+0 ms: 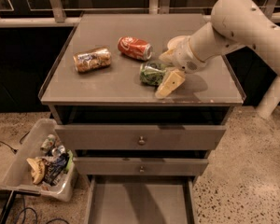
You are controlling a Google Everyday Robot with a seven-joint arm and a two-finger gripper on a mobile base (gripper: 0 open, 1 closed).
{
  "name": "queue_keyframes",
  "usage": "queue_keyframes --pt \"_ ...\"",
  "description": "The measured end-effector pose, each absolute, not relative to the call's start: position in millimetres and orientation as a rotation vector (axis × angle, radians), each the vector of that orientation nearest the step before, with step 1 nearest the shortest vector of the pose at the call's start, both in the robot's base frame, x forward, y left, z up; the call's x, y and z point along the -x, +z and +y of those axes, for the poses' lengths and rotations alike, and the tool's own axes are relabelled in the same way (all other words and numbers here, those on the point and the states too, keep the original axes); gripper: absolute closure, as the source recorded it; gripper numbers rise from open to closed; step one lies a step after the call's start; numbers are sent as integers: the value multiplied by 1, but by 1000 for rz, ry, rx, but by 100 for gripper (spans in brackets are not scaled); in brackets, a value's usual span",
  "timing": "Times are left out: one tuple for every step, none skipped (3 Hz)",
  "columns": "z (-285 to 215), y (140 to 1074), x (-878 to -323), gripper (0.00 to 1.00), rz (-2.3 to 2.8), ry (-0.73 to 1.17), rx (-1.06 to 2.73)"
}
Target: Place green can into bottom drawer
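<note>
**End effector (161,75) poised at the green can (151,73) on the tabletop (107,85); bottom drawer (140,204) stands open below.**

The end effector looks released. Its fingers (170,82) are spread either side of the can's right end, though contact is hard to judge from this angle. The can lies on its side near the front edge. Centring the fingers across its body before closing should stop it rolling.

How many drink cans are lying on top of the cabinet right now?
3. The gold-brown can lies at the left, the red cola can near the middle back, the green can right of centre at the gripper. The floor bin may hold more.
</note>
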State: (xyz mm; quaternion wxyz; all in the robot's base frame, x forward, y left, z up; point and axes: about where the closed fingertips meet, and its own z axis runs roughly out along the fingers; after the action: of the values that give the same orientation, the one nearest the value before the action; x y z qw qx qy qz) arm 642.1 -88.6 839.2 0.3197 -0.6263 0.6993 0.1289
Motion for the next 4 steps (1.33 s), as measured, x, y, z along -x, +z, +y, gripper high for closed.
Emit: queue_keyframes --pt "-89 839 -642 42 1838 339 1646" --pt "-89 839 -642 65 1838 339 1646" --pt "-89 839 -642 88 1838 339 1646" --pt "-88 839 -642 100 1838 339 1646"
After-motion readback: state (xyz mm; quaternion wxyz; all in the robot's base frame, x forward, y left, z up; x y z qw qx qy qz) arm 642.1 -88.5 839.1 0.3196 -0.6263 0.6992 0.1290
